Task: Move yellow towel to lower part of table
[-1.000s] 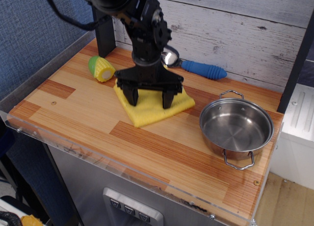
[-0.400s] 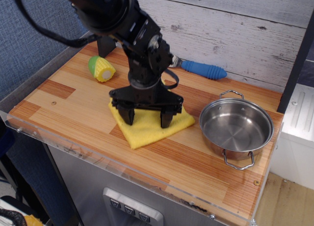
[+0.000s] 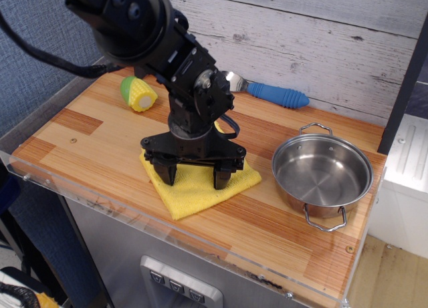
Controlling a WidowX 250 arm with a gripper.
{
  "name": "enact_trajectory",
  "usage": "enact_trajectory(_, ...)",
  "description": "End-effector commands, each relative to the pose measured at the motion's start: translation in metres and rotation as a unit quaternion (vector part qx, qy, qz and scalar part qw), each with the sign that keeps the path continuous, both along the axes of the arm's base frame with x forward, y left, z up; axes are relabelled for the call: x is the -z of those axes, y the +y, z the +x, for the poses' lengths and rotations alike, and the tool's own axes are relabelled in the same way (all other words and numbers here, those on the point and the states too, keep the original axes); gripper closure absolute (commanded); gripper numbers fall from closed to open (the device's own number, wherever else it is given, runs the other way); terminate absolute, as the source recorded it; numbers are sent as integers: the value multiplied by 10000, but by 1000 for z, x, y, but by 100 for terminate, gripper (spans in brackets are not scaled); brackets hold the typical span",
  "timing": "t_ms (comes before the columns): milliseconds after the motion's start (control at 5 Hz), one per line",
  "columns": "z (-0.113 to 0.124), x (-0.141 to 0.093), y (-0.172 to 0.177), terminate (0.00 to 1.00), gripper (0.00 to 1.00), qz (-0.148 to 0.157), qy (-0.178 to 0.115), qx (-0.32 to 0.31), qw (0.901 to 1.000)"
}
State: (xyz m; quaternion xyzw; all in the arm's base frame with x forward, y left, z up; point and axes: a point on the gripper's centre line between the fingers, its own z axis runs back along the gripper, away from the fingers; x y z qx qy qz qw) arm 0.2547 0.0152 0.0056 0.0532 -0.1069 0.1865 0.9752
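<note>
While pincer (image 3: 194,176) stands apart on yellow towel (image 3: 200,188), table (image 3: 87,131) backs whitewashed plank wall (image 3: 321,47)

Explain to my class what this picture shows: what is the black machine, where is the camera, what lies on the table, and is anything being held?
The black machine is a robot arm. Its gripper has two fingers, spread open and pressing down on the yellow towel; nothing is clamped between them. The single camera looks down at the table from in front and above. Also on the wood are a toy corn at the back left, a spoon with a blue handle by the plank wall, and an empty steel pot on the right. The towel lies near the table's front edge.
</note>
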Motion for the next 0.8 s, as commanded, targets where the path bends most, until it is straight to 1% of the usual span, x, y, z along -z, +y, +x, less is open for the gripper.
enact_trajectory(0,-33,2,-3,0,0,139,320,37,9994)
enact_trajectory(200,-30,-12,3,0,0,154,177,-100,9997)
enact_trajectory(400,-27,-23,6,0,0,79,99,-212,9997)
enact_trajectory(600,-26,-29,5,0,0,82,70,-209,9997)
